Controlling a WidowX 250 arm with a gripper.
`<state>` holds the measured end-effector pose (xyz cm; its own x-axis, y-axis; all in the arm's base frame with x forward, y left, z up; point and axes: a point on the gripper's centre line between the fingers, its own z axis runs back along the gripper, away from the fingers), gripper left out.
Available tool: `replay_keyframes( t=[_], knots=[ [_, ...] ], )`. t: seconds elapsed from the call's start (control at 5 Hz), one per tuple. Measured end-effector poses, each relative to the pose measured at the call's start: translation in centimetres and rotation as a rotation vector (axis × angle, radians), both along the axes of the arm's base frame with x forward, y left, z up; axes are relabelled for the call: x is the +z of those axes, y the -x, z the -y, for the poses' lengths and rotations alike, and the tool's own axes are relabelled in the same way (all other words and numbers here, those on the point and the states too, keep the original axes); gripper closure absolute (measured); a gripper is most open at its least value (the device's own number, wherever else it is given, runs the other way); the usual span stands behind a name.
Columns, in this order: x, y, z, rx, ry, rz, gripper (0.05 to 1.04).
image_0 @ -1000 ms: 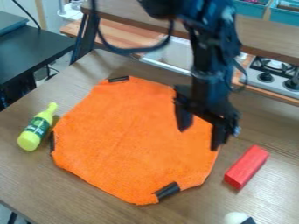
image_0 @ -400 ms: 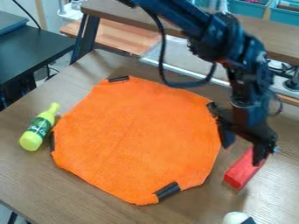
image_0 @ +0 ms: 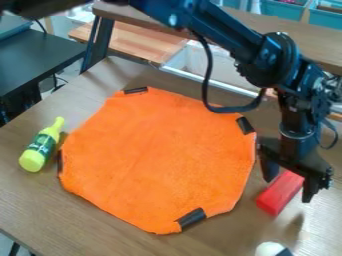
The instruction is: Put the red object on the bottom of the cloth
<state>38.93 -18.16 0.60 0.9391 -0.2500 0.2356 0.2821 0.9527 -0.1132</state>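
We judge that we are at the grasping step: our gripper (image_0: 288, 190) hangs over the red rectangular block (image_0: 280, 192), its fingers spread wide to either side. The block lies on the table just right of the orange cloth (image_0: 153, 155). Next we should lower a little, close squarely across it, then lift towards the cloth's near edge.

Fingers (image_0: 310, 191) parted over red block (image_0: 278, 194) | orange cloth (image_0: 157, 155) nearby | yellow bottle (image_0: 32, 160) beside cloth
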Motion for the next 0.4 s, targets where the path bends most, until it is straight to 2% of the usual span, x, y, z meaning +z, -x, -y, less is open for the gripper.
replay_keyframes(
  t=[0.2, 0.4],
  knots=[
    [-1.17, -0.27, -0.05, 0.011, -0.083, -0.013, 0.133],
    [-1.8, -0.63, -1.05, 0.078, -0.166, -0.026, 0.41]
  ],
)
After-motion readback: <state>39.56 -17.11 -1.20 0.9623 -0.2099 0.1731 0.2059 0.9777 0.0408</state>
